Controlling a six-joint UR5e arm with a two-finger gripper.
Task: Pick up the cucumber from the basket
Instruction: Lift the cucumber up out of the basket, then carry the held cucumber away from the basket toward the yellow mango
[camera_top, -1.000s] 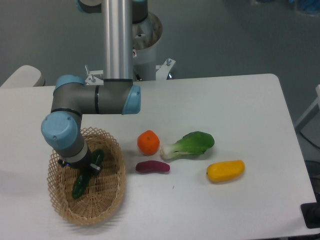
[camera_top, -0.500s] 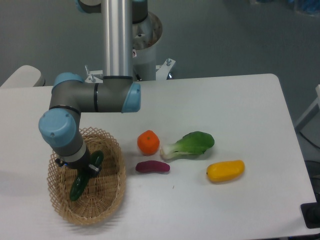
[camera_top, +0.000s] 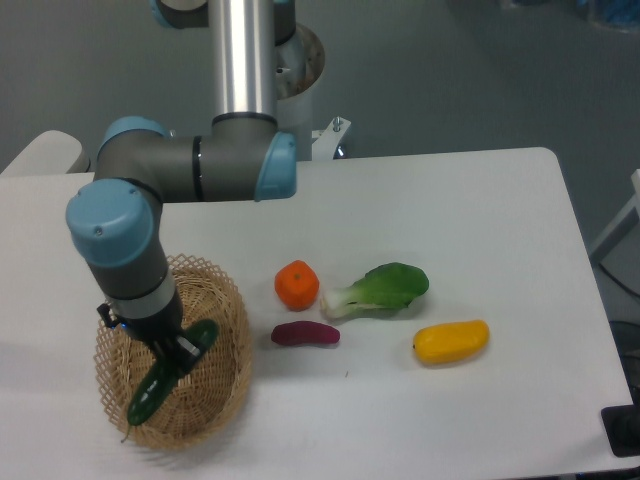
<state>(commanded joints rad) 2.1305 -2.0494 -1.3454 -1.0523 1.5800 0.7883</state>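
The dark green cucumber (camera_top: 152, 392) hangs tilted in my gripper (camera_top: 177, 356), lifted above the oval tan wicker basket (camera_top: 225, 330) at the table's front left. Its lower end reaches over the basket's front-left rim and its upper end sticks out to the right of the fingers. The gripper points down and is shut on the cucumber's middle. The arm's wrist hides the basket's back-left part.
To the right of the basket lie an orange (camera_top: 297, 285), a short purple eggplant-like piece (camera_top: 305, 334), a bok choy (camera_top: 378, 288) and a yellow vegetable (camera_top: 451, 341). The robot's base column (camera_top: 245, 60) stands behind the table's back edge.
The gripper has risen with the cucumber, which now looks clear of the basket floor. The wrist has shifted slightly left and toward the front.
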